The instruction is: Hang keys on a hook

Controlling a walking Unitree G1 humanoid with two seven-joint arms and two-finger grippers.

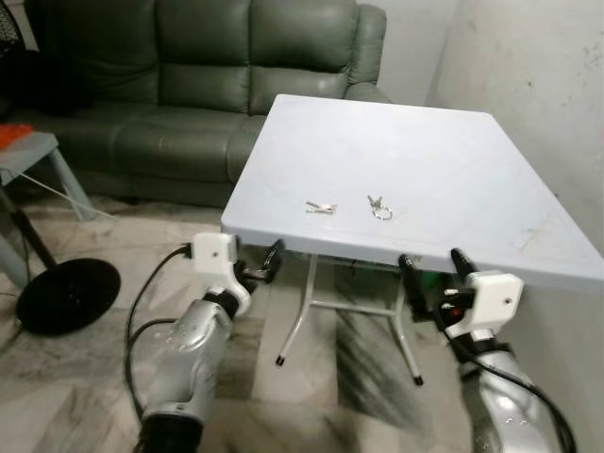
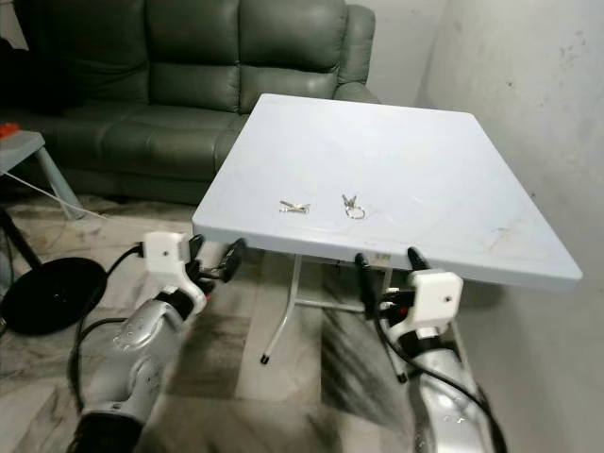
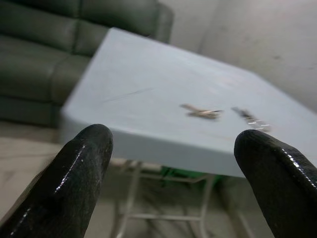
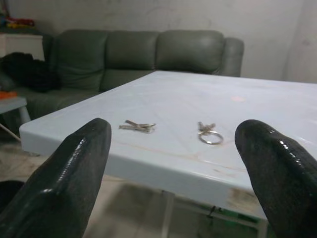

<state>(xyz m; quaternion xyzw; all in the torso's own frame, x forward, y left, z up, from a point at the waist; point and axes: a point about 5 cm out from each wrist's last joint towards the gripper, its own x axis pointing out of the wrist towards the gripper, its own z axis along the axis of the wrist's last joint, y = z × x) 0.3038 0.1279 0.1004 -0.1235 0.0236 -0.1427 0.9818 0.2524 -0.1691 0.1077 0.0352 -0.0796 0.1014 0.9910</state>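
At the far left of the left eye view a black round stand (image 1: 66, 294) sits on the floor, and a green sofa (image 1: 189, 85) fills the upper left. Low in the picture, left of the middle, the left hand (image 1: 260, 264) is held just in front of the near edge of the pale blue surface (image 1: 425, 142). Its two black fingers are spread apart and hold nothing.

In the middle of the picture two sets of keys lie flat near the front edge of the surface. The loose keys (image 1: 320, 207) are on the left. The keys on a ring (image 1: 378, 208) are just to their right. The two sets are close but not touching.

Low on the right, the right hand (image 1: 434, 269) is also just short of the front edge, fingers spread wide and empty. It points toward the keys.

What could go wrong, I think: both hands are only a little higher than the surface, so a hand moving down could bump the edge and shake the keys. The keys are thin and flat, so the fingers could slip over them or push them off onto the floor. I see no hook here, so it must be found first.

I cannot read any words or brand names.
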